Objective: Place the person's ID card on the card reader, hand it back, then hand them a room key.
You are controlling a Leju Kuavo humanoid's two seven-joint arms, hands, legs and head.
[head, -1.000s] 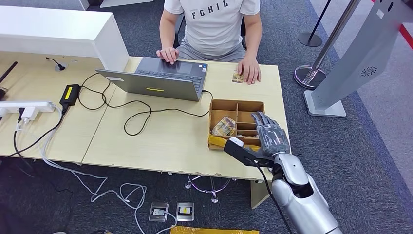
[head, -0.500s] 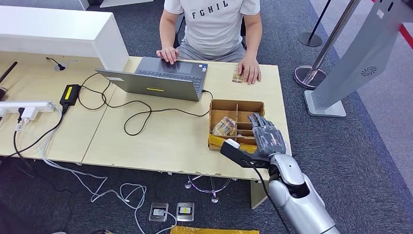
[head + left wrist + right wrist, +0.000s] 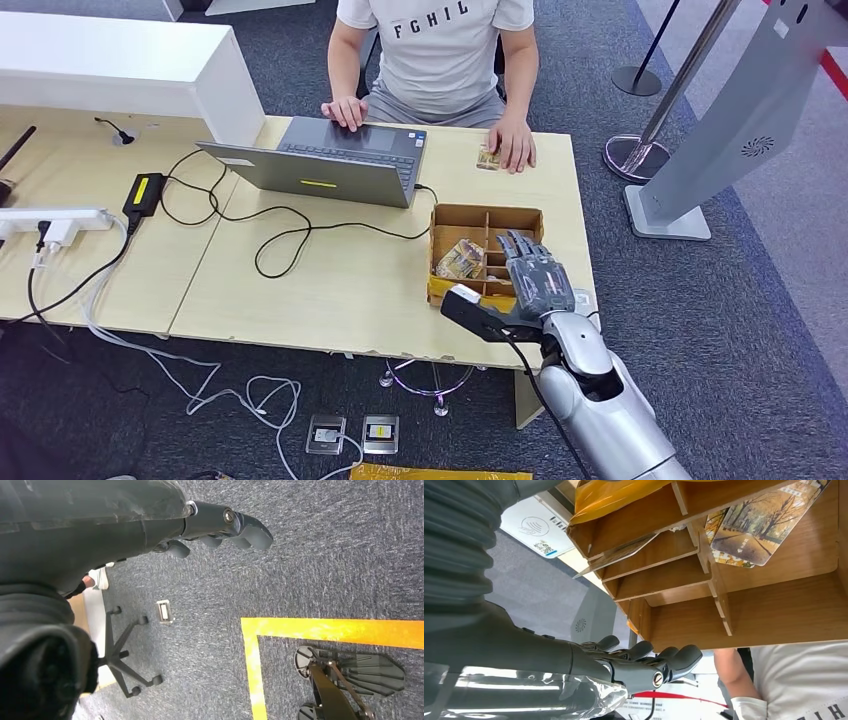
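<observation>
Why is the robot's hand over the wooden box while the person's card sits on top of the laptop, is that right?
Not quite. The right hand is over the wooden box, but the card lies on the table under the person's hand, beside the laptop, not on it. The head view shows this.

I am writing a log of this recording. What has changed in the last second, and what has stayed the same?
The right hand has shifted left and slightly away from the robot, over the wooden divided box, holding nothing. The person's hand stays on the card at the far table edge; the laptop and the cards in the box have not moved.
</observation>
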